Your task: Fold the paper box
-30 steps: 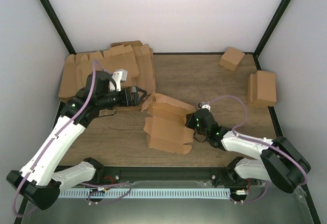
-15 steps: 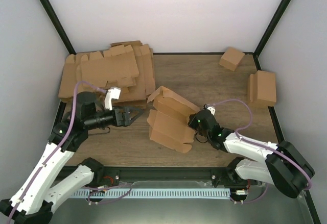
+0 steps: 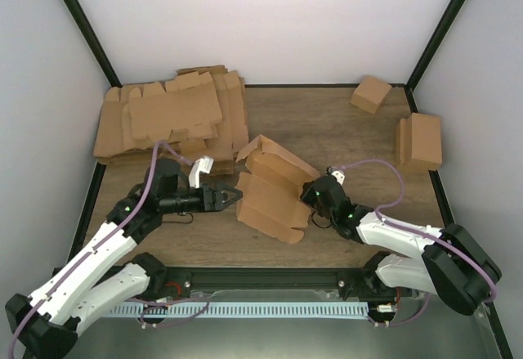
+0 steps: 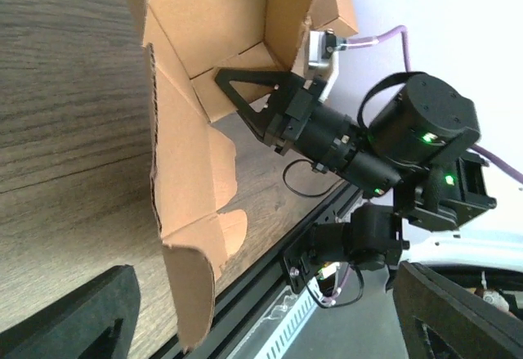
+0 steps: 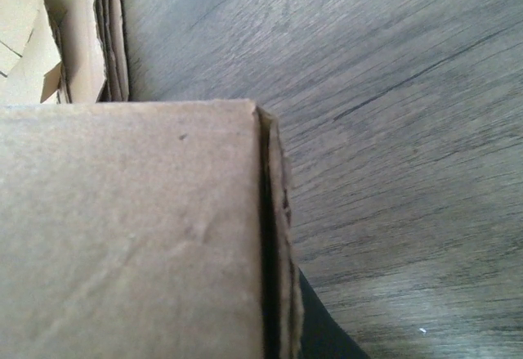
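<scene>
Found the paper box part-folded at mid-table, walls raised. Noted the right gripper clamped tight on its right wall. Noted the left gripper spread wide, gripping nothing, tips just beside the left edge. Logged a pile of flat blanks back left, near the far corner. Logged a small cube box and a folded box at right, well apart.

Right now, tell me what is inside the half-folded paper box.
Inside the paper box there is bare cardboard, and one finger of the right gripper lies against the far wall. Its other finger is hidden behind that wall. No loose object shows in the visible part.
</scene>
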Available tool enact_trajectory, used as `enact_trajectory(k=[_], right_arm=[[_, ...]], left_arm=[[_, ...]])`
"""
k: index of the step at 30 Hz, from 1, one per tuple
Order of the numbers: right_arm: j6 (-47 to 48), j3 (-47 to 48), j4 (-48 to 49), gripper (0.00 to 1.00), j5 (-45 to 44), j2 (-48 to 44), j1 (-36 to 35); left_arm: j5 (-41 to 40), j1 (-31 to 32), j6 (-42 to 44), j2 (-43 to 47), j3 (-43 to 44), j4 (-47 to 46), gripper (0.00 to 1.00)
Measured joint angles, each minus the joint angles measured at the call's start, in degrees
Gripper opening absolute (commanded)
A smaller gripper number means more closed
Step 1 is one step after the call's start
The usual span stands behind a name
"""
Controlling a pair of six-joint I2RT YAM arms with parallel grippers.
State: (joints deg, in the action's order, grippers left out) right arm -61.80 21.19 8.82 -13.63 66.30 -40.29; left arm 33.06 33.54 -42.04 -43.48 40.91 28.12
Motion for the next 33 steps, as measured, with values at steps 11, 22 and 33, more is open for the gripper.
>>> enact_trajectory(k=[11,22,33], right_arm=[[0.5,-2.1,2.4,0.01,1.1,-2.2,0.0],[1.2,-2.2,3.3,0.01,2.4,-1.2,0.0],[1.9,-2.3,5.0,0.02,3.4,0.9,0.0]], left_arm=[[-8.3,7.8,-0.6,-13.9,-0.1,-6.6,0.55],[-17.8,8.1,1.9,-18.6,5.4,-5.3,0.42],[-24.4,8.1,2.4,-18.4,6.8,-3.9,0.04]])
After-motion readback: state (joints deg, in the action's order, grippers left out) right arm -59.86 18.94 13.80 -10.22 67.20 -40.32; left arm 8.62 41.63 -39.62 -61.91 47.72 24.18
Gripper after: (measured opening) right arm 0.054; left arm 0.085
